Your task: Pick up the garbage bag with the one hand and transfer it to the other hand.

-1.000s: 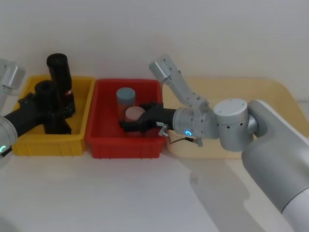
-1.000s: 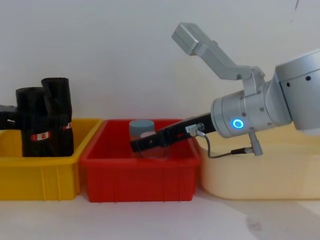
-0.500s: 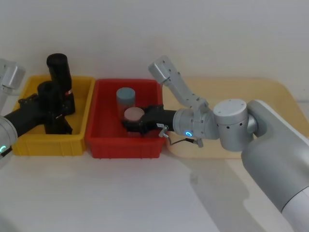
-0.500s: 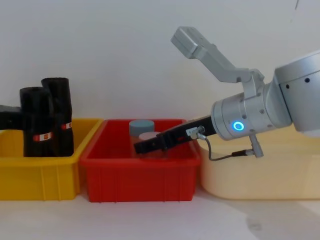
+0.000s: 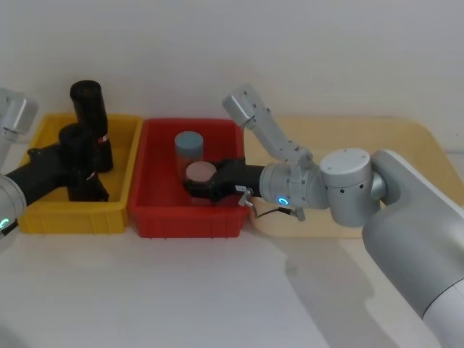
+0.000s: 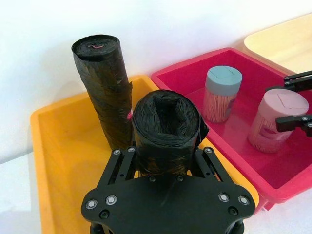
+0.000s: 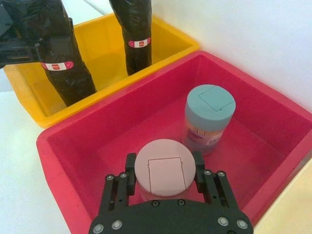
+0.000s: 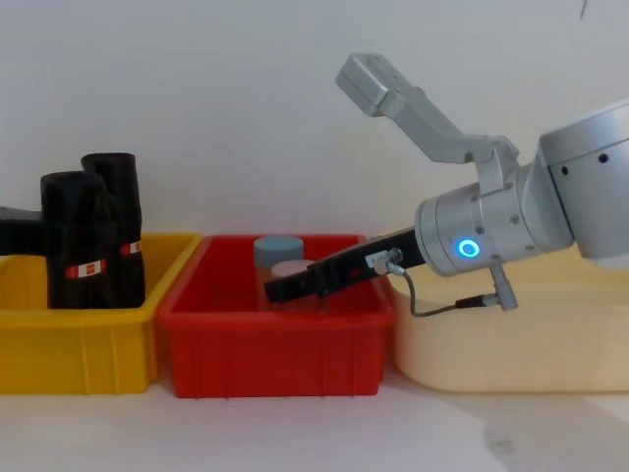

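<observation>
On the white counter [image 5: 217, 290] a yellow bin [image 5: 72, 217] sits at the robot's left, touching a red bin [image 5: 188, 221] in the middle. The garbage bag [image 6: 165, 122] stands in the yellow bin with its long axis upright, just in front of a second roll [image 6: 105, 92] like it. The bin wall hides whether its foot rests on the bin floor or hangs just clear. The left arm is the nearer one and has the bag in hand. The left pincer [image 6: 165, 158] reaches in level from the robot's left and is closed on the roll at about mid-height, a finger pressed to each side and the upper part bare above the grip. From the right pincer [image 7: 164, 163] the bag lies well off to the robot's left, beyond the walls where the two bins meet. That pincer is low in the red bin, set around the pink-lidded jar [image 6: 278, 117], with the blue-lidded jar [image 7: 209, 109] just beyond. It clamps the jar. As I judge it, the hand-over turns on lifting the upright roll over those walls and rightward, while the right pincer leaves the jar and rises to take the bare top.
</observation>
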You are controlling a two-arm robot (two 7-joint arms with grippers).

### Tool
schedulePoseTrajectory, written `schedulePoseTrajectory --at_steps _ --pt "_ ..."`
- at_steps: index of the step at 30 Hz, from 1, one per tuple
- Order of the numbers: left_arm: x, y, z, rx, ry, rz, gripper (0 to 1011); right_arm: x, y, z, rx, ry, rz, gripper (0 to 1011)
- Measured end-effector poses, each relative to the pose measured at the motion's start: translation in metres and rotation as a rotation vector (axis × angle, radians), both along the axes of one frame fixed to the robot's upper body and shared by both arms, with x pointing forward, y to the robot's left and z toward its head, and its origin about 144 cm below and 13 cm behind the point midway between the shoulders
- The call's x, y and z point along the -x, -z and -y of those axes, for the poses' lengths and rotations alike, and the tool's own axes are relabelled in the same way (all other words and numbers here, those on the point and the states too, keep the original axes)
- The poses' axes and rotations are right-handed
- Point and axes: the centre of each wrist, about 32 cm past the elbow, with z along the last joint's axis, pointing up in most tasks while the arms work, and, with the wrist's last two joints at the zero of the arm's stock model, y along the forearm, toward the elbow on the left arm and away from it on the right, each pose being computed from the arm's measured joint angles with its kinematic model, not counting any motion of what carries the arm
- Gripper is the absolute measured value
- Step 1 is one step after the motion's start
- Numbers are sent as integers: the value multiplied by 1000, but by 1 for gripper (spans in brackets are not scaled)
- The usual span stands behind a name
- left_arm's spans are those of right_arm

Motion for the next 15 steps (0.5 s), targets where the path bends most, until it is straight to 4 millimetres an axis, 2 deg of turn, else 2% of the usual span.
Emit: schedulePoseTrajectory --at_steps 15 --pt "1 -1 2 -6 5 11 354 1 -1 1 0 -4 5 663"
